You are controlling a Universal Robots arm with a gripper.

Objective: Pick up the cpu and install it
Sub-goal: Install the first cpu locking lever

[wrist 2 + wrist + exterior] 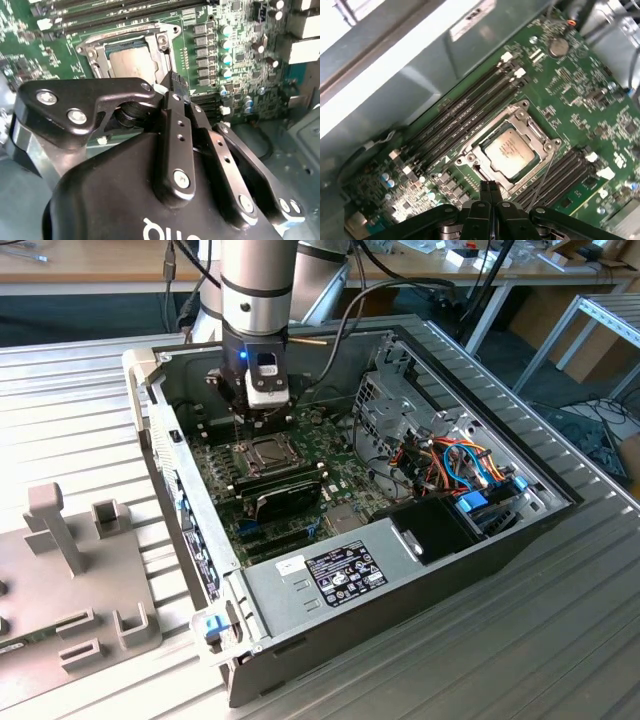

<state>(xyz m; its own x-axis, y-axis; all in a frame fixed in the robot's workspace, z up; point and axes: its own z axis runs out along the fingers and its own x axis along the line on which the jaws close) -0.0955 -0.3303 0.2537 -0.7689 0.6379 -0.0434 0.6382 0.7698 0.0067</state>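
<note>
In the exterior view, rightward from the grey fixture [75, 540] on the counter [560, 640], the gripper [263, 422] hung inside the open case [400, 570], its fingers [485, 192] pressed together on nothing, just beside the cpu [510, 150] lying in its socket [470, 152] on the motherboard [580, 95].

Bright, even light; soft shadows.

Nothing legible: mere illegible print on black label [345, 573] of grey metal housing [272, 596].
</note>
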